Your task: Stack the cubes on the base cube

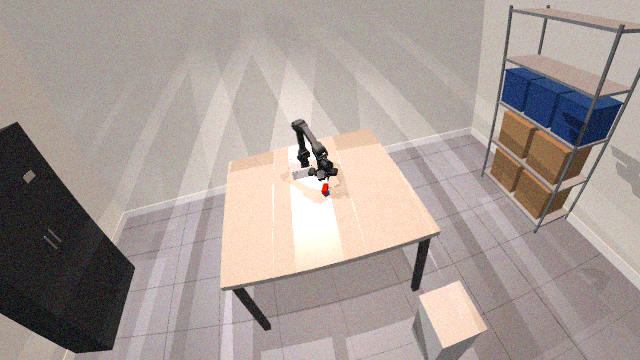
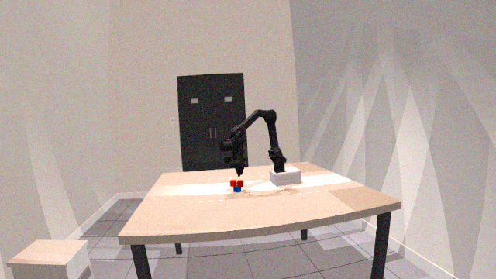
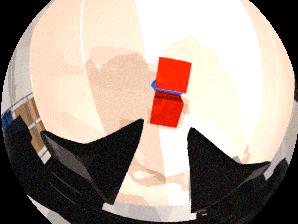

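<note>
The blue base cube (image 2: 237, 189) (image 3: 171, 91) (image 1: 326, 194) stands on the table, mostly hidden under two red cubes. One red cube (image 2: 233, 183) (image 3: 173, 75) and the other red cube (image 2: 240, 183) (image 3: 166, 111) rest on top of it, side by side and looking level, each reaching out past it. A narrow gap shows between them in the exterior view; its exact width is too small to tell. In the top view the two red cubes merge into one patch. My gripper (image 2: 239, 175) (image 3: 166, 127) is open and empty, above the cubes and clear of them.
The arm's white base block (image 2: 285, 177) (image 1: 301, 173) stands on the table (image 1: 250, 225) (image 2: 174, 221) behind the cubes. A low box (image 1: 452, 312) (image 2: 48, 252) stands on the floor beside the table. A shelf rack and a dark cabinet stand farther away.
</note>
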Robot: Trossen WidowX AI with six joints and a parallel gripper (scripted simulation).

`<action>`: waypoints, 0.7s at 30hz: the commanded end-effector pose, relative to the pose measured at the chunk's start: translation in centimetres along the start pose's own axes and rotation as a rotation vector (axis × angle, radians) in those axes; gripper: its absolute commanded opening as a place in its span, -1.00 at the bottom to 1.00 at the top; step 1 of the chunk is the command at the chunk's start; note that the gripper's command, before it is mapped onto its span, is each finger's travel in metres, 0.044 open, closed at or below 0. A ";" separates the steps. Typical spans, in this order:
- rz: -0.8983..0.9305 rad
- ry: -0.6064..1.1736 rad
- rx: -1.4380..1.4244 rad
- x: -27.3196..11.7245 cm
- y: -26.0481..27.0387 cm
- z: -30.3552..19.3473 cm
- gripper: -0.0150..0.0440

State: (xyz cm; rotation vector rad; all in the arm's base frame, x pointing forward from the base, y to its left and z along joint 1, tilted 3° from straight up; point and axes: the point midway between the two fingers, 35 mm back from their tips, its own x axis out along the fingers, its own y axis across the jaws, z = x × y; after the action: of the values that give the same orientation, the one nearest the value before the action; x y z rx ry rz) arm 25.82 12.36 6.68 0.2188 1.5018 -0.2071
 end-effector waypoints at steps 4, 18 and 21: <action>0.004 -0.004 0.004 -1.2 0.1 0.1 0.20; 0.003 -0.004 0.002 -2.4 0.1 0.0 0.38; 0.003 -0.003 0.000 -2.7 0.0 0.0 0.65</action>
State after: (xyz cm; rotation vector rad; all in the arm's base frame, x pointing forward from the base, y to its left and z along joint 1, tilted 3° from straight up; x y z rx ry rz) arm 25.66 12.37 8.92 0.2192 1.5015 -0.2063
